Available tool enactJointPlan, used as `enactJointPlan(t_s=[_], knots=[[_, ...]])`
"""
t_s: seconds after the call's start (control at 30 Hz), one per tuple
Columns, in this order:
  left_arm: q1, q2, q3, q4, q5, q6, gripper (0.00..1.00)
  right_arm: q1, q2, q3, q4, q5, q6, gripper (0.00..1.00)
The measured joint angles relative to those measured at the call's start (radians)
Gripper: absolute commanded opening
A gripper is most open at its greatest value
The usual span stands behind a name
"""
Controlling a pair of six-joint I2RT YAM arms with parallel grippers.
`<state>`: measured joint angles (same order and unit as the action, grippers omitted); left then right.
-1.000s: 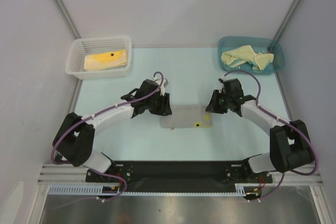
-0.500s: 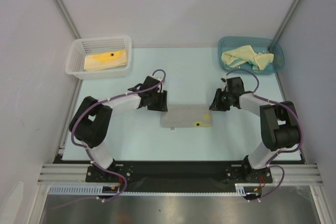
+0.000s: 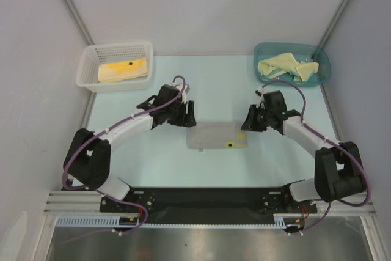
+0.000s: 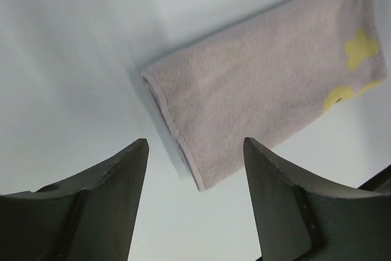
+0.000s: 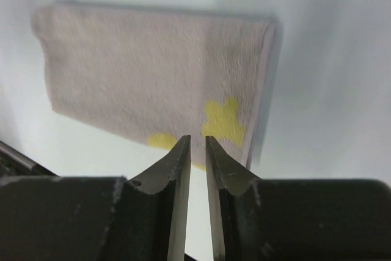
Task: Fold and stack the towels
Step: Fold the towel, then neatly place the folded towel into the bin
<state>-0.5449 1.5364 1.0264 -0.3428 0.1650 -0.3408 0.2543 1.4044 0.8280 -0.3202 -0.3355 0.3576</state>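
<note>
A folded pale grey towel (image 3: 215, 137) with yellow patches lies flat on the table between the arms. My left gripper (image 3: 188, 116) is open and empty, hovering just beyond the towel's left far corner; the left wrist view shows the towel (image 4: 263, 90) ahead of my spread fingers (image 4: 122, 175). My right gripper (image 3: 246, 121) is by the towel's right edge, jaws almost together with nothing between them; the right wrist view shows the towel (image 5: 146, 84) below it. A folded yellow towel (image 3: 123, 69) lies in the white basket (image 3: 91, 59).
A teal bin (image 3: 324, 60) at the back right holds crumpled yellow towels (image 3: 287, 66). The white basket stands at the back left. Grey walls close in both sides and the back. The black arm base rail (image 3: 208, 198) runs along the near edge.
The left gripper has drawn back a little from the towel's left corner and the left arm has changed posture. The right gripper has stayed by the right edge. The towel has not moved.
</note>
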Motion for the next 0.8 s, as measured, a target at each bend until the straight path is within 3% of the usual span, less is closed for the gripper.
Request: enactJointPlan(t_s=[0.23, 0.53, 0.8], knots=[[0.0, 0.023, -0.163, 0.081, 0.076, -0.028, 0.69, 0.019, -0.039, -0.169, 0.033, -0.02, 0.034, 0.19], [0.0, 0.065, -0.202, 0.172, 0.085, -0.053, 0.68, 0.02, -0.04, -0.227, 0.09, -0.017, 0.034, 0.2], [0.0, 0.11, -0.202, 0.253, 0.103, -0.079, 0.61, 0.02, -0.064, -0.232, 0.106, -0.017, 0.034, 0.2]])
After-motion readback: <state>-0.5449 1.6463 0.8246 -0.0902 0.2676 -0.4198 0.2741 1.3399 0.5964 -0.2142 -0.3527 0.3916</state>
